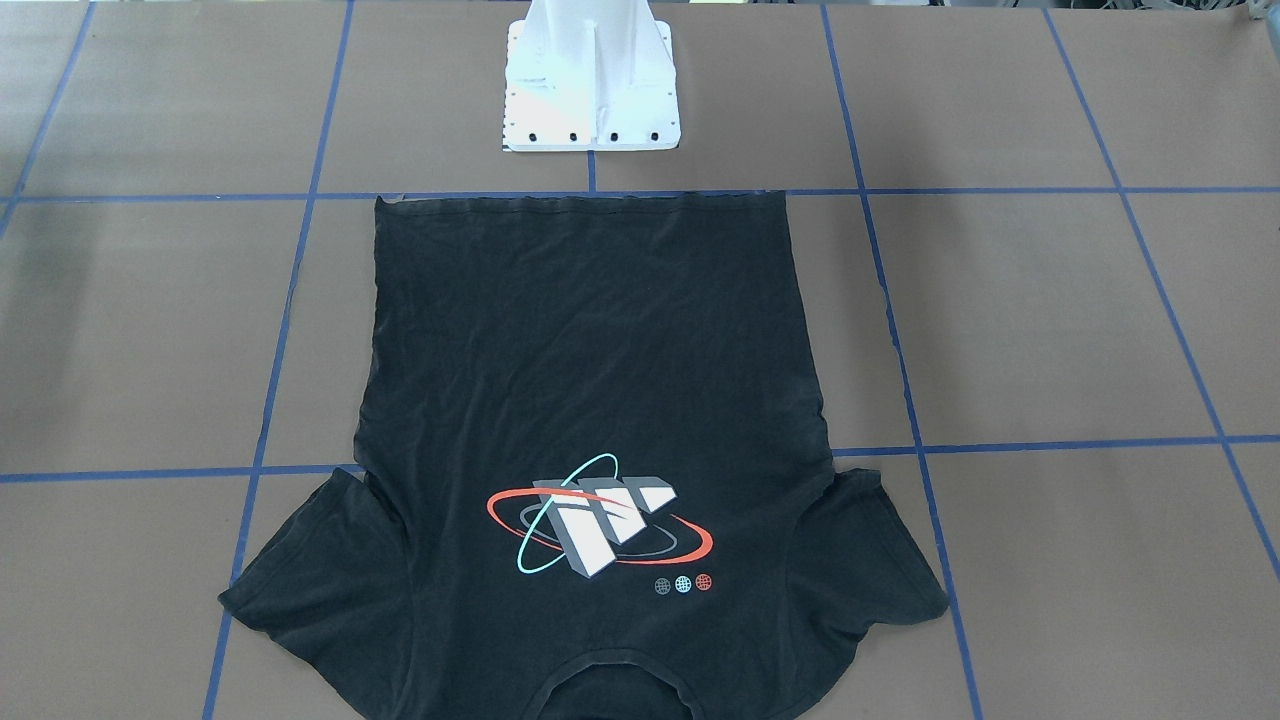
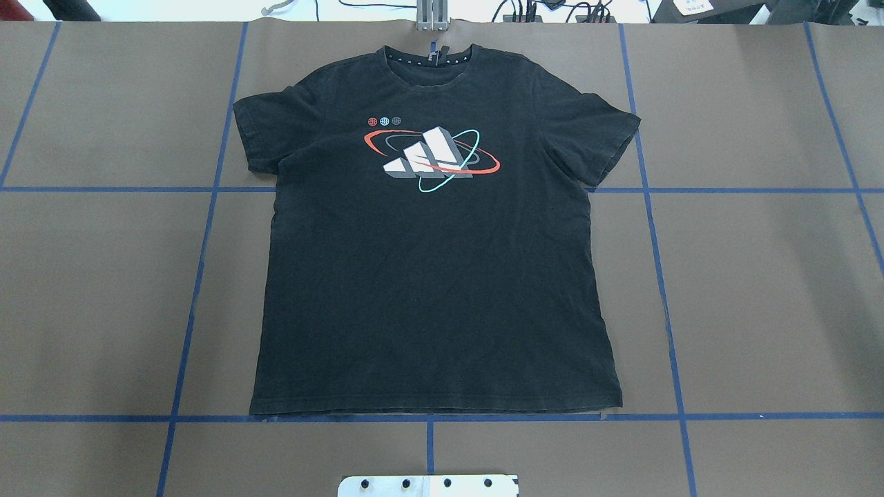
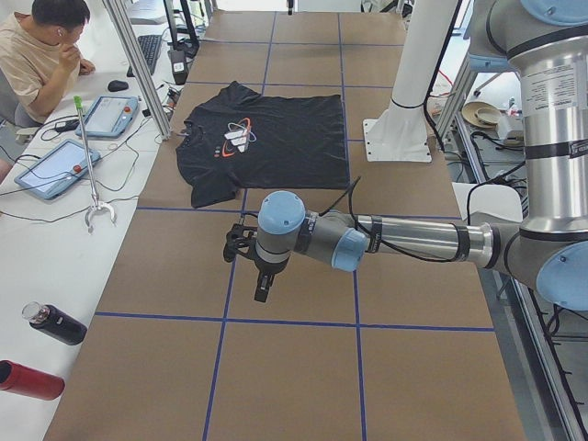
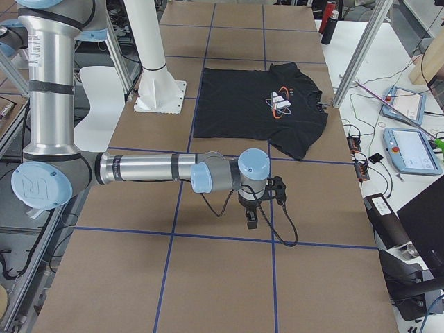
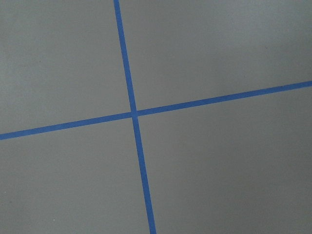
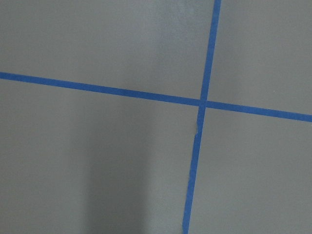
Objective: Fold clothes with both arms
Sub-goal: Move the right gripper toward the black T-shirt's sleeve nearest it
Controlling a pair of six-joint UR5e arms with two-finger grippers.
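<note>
T-shirt (image 2: 428,276) flat — hem (image 2: 435,410) along blue tape (image 2: 760,416).

I look onto a flat grey-brown surface (image 6: 97,39) marked by two strips of blue tape. The long strip (image 6: 97,89) runs from the left edge to the right edge, sloping slightly downward to the right. The other strip (image 6: 209,48) comes down from the top edge, leaning leftward, to the bottom edge. They meet at a crossing (image 6: 202,103) right of centre. Just below it that strip shows a small pale nick (image 6: 196,130). A soft darker shadow (image 6: 112,185) lies over the lower left part.
</note>
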